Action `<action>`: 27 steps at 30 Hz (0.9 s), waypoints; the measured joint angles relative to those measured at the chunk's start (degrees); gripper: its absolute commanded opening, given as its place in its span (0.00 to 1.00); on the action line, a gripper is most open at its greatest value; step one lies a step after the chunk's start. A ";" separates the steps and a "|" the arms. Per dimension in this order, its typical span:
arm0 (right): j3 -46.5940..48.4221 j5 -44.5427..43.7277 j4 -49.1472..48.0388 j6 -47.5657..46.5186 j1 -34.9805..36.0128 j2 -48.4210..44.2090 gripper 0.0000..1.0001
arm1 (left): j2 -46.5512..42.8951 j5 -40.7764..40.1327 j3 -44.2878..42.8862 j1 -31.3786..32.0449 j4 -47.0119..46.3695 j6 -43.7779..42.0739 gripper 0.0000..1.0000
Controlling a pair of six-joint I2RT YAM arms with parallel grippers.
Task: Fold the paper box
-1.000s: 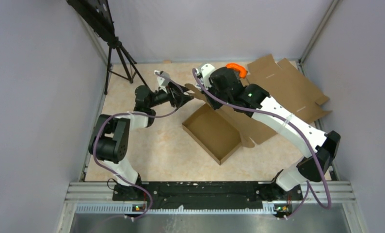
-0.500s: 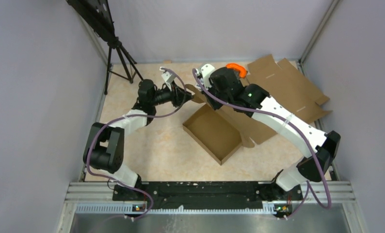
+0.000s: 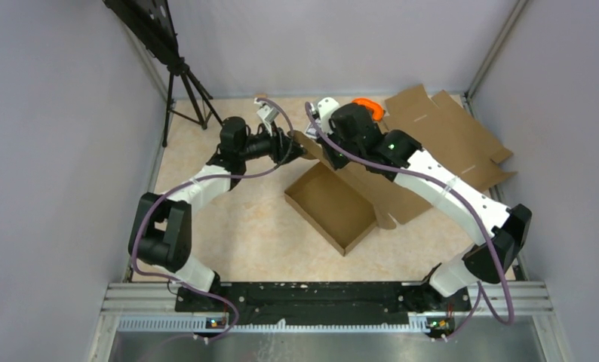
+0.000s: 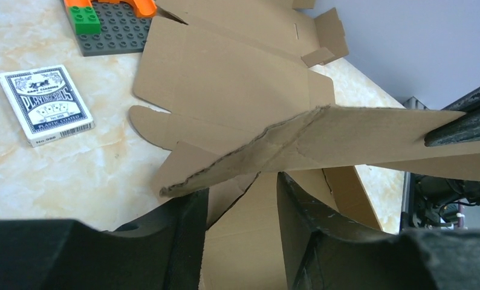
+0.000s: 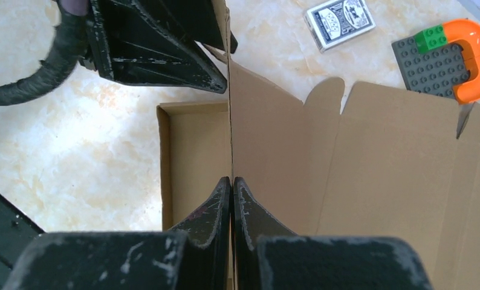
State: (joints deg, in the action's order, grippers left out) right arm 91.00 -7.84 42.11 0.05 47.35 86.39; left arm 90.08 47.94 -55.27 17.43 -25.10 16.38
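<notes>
One paper box (image 3: 330, 207) — flap (image 4: 346, 136) pinched by right end effector (image 5: 232, 187), left end effector (image 4: 241, 188) parted.

brick plate (image 4: 113, 27): cut off by top edge, left wrist view
orange arch (image 3: 366, 104): half behind right arm (image 3: 432, 170), overhead
paper box (image 3: 334, 205): far panel under right arm

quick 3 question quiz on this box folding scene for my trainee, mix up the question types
1. True or false: the right gripper is shut on an upright panel of the paper box.
2. Which lies on the table near the playing card pack? A: grey brick plate. B: cup. C: scissors.
3. Fill in: the left gripper has its jaws ____ at a cardboard flap.

Key: 1 true. 2 A. 3 open.
</notes>
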 measured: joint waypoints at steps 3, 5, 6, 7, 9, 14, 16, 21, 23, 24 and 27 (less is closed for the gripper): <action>-0.39 2.21 -0.59 0.26 -1.99 -0.50 0.00 | 0.09 -0.57 -0.90 0.04 1.60 -0.79 0.51; -0.57 3.61 -0.90 0.22 -3.69 -1.01 0.00 | 0.33 -0.92 -1.77 0.04 2.43 -1.40 0.56; -0.59 4.28 -0.94 0.22 -4.57 -1.31 0.00 | 0.48 -0.96 -2.19 0.04 2.54 -1.64 0.58; -0.59 4.76 -1.03 0.22 -5.35 -1.62 0.00 | 0.72 -1.11 -2.54 0.04 2.60 -1.81 0.59; -0.59 5.40 -1.07 0.15 -6.45 -2.12 0.00 | 1.14 -1.16 -2.80 0.04 2.40 -2.05 0.60; -0.59 6.75 -1.20 -0.55 -7.15 -2.75 0.00 | 3.06 -1.95 -2.80 0.22 1.70 -2.62 0.61; -0.59 7.10 -1.18 -0.87 -7.13 -2.75 0.00 | 3.93 -2.45 -2.80 0.39 1.57 -2.86 0.58; -0.59 7.15 -1.16 -1.16 -7.13 -2.75 0.00 | 5.70 -2.58 -2.10 0.74 -1.05 -3.19 0.38; -0.59 7.13 -1.14 -1.20 -7.13 -2.75 0.00 | 6.01 -2.60 -2.03 0.74 -1.64 -3.13 0.36; -0.59 7.10 -1.14 -1.27 -7.13 -2.75 0.00 | 6.08 -2.58 -2.01 0.74 -1.75 -3.06 0.35; -0.59 7.08 -1.14 -1.33 -7.13 -2.75 0.00 | 6.08 -2.38 -1.70 0.81 -2.03 -2.93 0.34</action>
State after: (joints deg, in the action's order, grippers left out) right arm 90.41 -0.75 40.97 -1.28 40.23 83.64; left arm 96.16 45.56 -56.97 18.24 -27.14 13.45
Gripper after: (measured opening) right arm 0.007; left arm 0.354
